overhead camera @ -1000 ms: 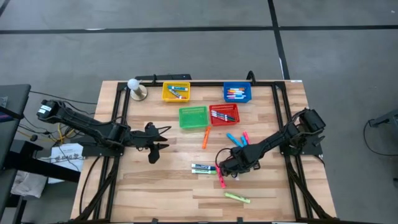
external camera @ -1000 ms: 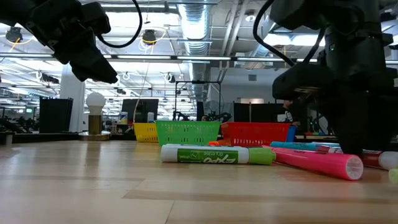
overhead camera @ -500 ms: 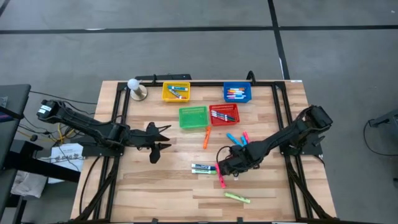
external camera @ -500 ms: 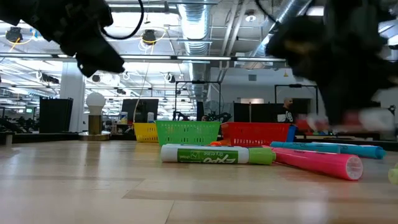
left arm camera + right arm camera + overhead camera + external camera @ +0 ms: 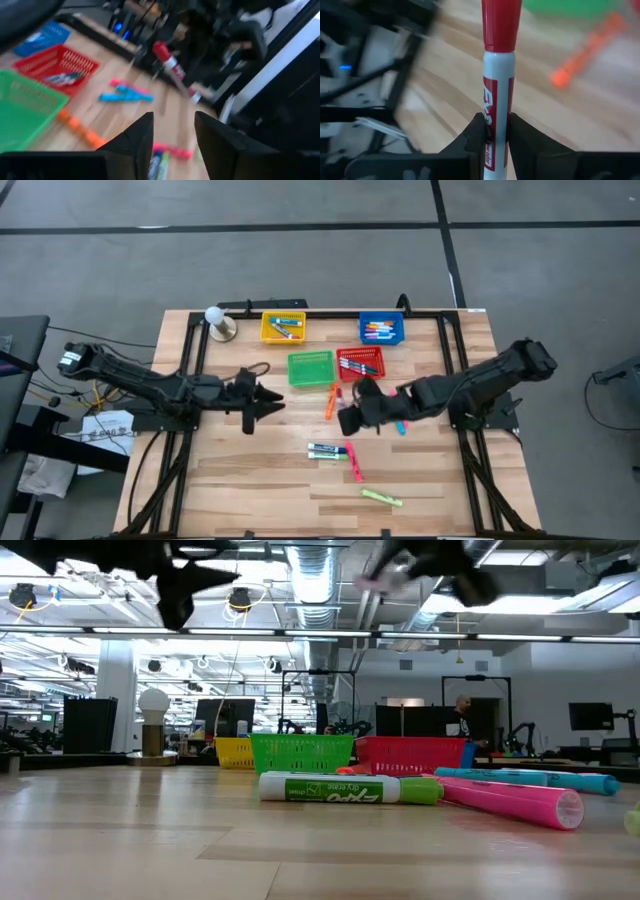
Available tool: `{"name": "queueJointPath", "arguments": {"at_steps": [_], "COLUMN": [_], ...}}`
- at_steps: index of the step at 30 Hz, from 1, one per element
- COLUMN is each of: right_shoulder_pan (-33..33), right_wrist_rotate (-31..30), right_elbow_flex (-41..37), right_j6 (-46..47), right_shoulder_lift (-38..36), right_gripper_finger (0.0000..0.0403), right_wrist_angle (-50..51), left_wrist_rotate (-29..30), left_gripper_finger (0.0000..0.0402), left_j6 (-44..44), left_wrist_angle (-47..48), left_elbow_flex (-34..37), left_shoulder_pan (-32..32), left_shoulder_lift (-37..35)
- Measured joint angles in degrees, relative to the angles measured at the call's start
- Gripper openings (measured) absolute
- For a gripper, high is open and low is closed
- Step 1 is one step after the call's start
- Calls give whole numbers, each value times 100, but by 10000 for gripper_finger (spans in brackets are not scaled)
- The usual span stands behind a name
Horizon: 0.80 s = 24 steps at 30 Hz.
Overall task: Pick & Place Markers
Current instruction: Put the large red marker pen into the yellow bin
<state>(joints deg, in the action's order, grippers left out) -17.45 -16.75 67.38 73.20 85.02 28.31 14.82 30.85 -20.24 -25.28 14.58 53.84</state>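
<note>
Lifted off the table, right gripper [image 5: 492, 131] clamps a red-capped marker [image 5: 497, 75] — left gripper [image 5: 172, 132] fingers apart; green marker [image 5: 350, 788] reads "EXPO".

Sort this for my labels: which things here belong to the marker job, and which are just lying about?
Job:
- red marker in right gripper
- loose markers
- orange marker
- baskets, some already holding markers
- left gripper, open, empty

Lying about:
- bulb on stand
</note>
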Motion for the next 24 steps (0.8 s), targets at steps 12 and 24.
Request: {"name": "queueJointPath", "arguments": {"at_steps": [12,24], "right_shoulder_pan": [779,1072], "right_wrist_rotate": [673,1398], "right_elbow_flex": [11,7], "right_j6": [-2218,-2560], "right_shoulder_lift": [63,473], "right_gripper_finger": [49,49], "right_wrist_angle": [-2135,-3447], "left_wrist_rotate": [-552,-289], "left_gripper_finger": [199,208], "left_j6": [1142,1213], "left_wrist_angle": [-1307,-1815], "left_elbow_flex": [0,-9], "left_shoulder_pan": [-467,-473], "left_shoulder_lift": [0,144]}}
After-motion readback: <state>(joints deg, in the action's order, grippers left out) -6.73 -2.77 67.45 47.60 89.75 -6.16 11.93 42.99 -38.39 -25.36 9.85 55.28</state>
